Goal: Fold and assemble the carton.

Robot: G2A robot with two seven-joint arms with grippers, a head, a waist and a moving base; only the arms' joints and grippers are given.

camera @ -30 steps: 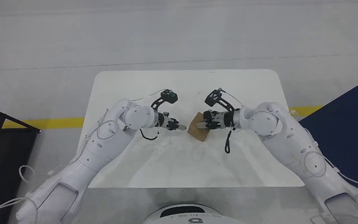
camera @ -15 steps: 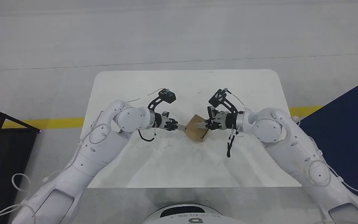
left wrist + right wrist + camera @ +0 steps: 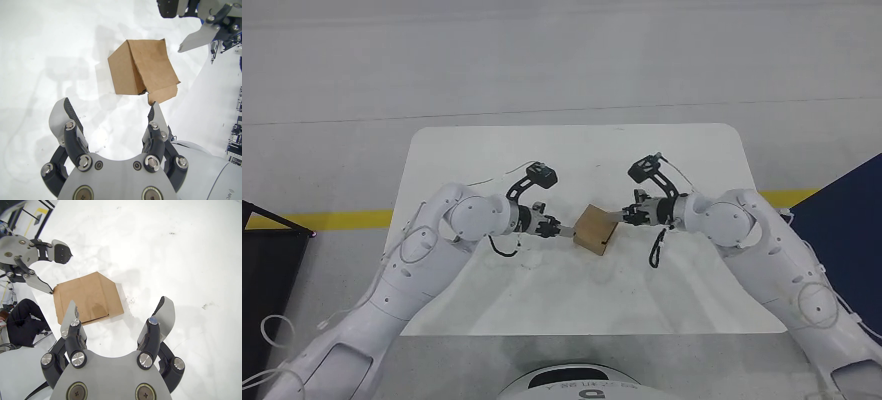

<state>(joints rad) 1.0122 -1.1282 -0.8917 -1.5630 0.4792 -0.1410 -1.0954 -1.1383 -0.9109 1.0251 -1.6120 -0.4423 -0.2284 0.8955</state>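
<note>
**Carton mid-table between two spread claws**

From the top you see the carton on the white table, with the left gripper and right gripper flanking it. A yellow floor line runs beyond the table. In your left wrist view the left claw is spread, one fingertip touching the carton's loose flap. In your right wrist view the right claw is spread too, and one finger hides part of the carton.
</note>
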